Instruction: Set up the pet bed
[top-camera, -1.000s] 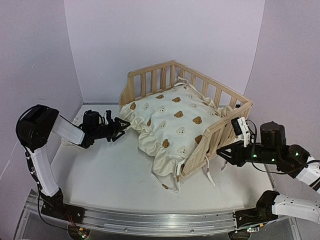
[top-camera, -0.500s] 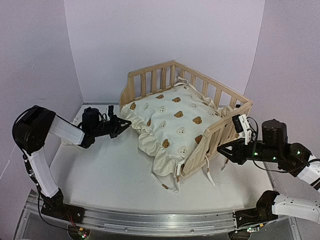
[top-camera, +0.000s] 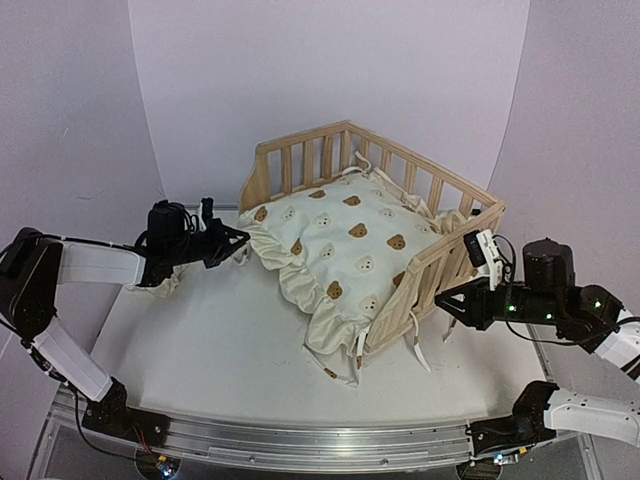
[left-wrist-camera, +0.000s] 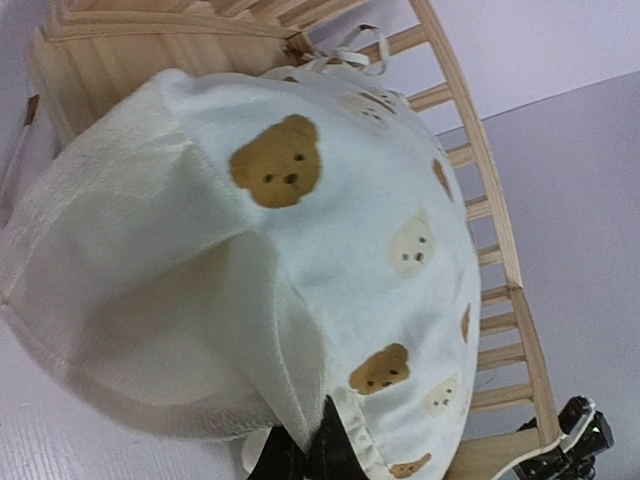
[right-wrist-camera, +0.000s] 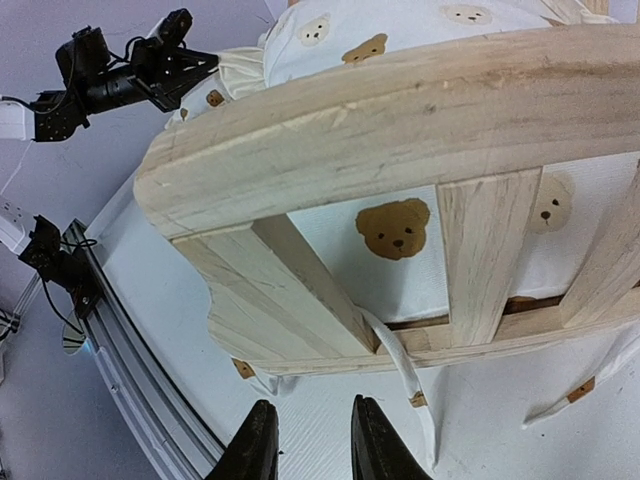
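The pet bed's pine frame (top-camera: 300, 150) stands at the back middle of the table, its open side towards the front left. The cream bear-print cushion (top-camera: 345, 245) lies askew in it, with its front corner spilling over the open side onto the table. My left gripper (top-camera: 232, 240) is shut on the cushion's ruffled left edge; in the left wrist view the ruffle (left-wrist-camera: 300, 400) is pinched between the dark jaws of that gripper (left-wrist-camera: 315, 455). My right gripper (top-camera: 447, 300) hovers open just outside the frame's right rail (right-wrist-camera: 400, 110), holding nothing. A loose tie (right-wrist-camera: 395, 355) hangs by the rail's end post.
Lilac walls close in on three sides. A metal rail (top-camera: 300, 445) runs along the near edge, with both arm bases on it. More cushion ties (top-camera: 418, 345) trail on the white tabletop at the frame's front right corner.
My left gripper has shut on the cushion's ruffle and risen, drawing that edge with it. The right gripper has stayed in place by the rail.
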